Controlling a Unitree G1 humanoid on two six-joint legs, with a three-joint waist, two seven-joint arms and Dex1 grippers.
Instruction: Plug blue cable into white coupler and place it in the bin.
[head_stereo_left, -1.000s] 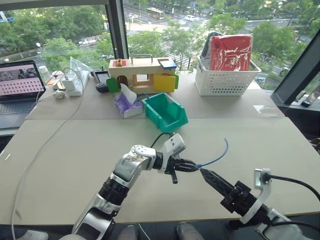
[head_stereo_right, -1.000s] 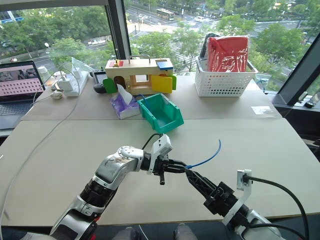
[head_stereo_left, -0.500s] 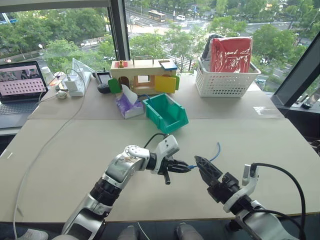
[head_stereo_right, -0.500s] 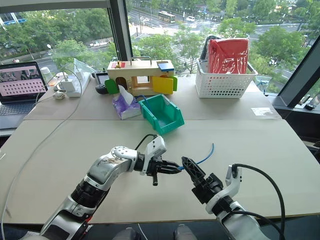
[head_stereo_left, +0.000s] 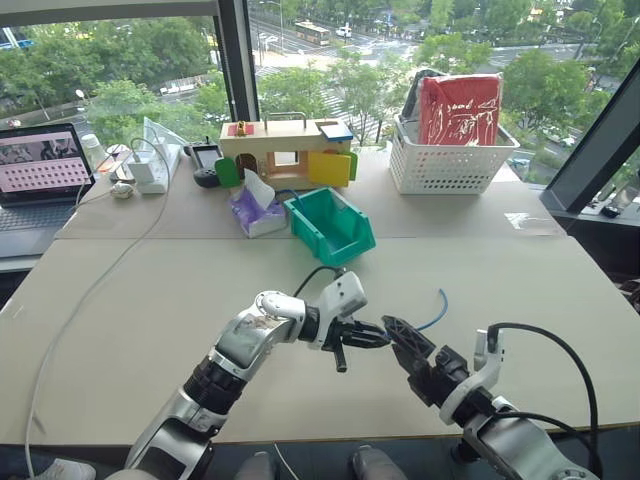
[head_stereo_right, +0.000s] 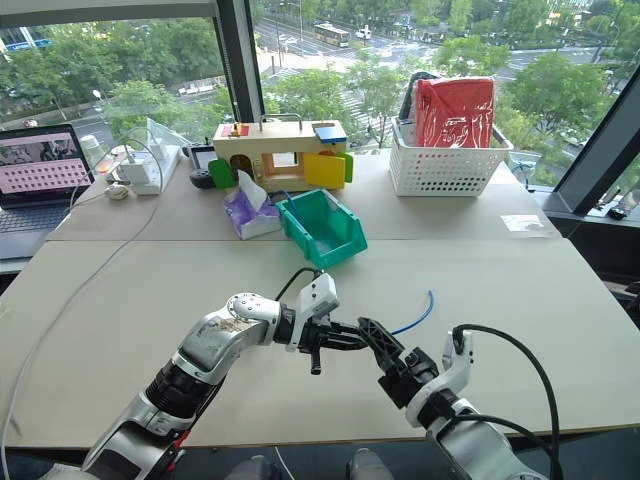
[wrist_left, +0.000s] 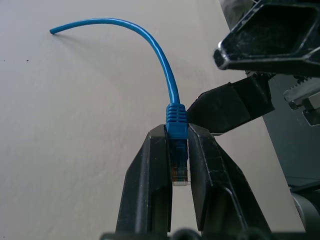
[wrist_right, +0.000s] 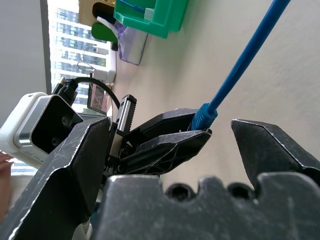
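Observation:
My left gripper (head_stereo_left: 378, 335) is shut on the clear plug of the blue cable (wrist_left: 170, 75), low above the table in front of me. From there the cable curves away to the right, and its free end (head_stereo_left: 443, 293) hangs just over the table. My right gripper (head_stereo_left: 395, 337) is open, and its two fingers (wrist_right: 75, 165) stand on either side of the left fingertips and the plug without touching the cable. The teal bin (head_stereo_left: 330, 226) stands further back, near the table's middle. The white coupler is in the bin.
A white basket (head_stereo_left: 445, 165) with a red bag stands at the back right. Beside the bin are a wooden toy house (head_stereo_left: 285, 150) and a purple tissue pack (head_stereo_left: 255, 208). At the back left are a laptop (head_stereo_left: 40, 165) and a charger (head_stereo_left: 140, 170) with a long white cord.
My right gripper has rolled and come forward to the left gripper's tip, so its open fingers now straddle the plug. The left gripper has held still with the cable.

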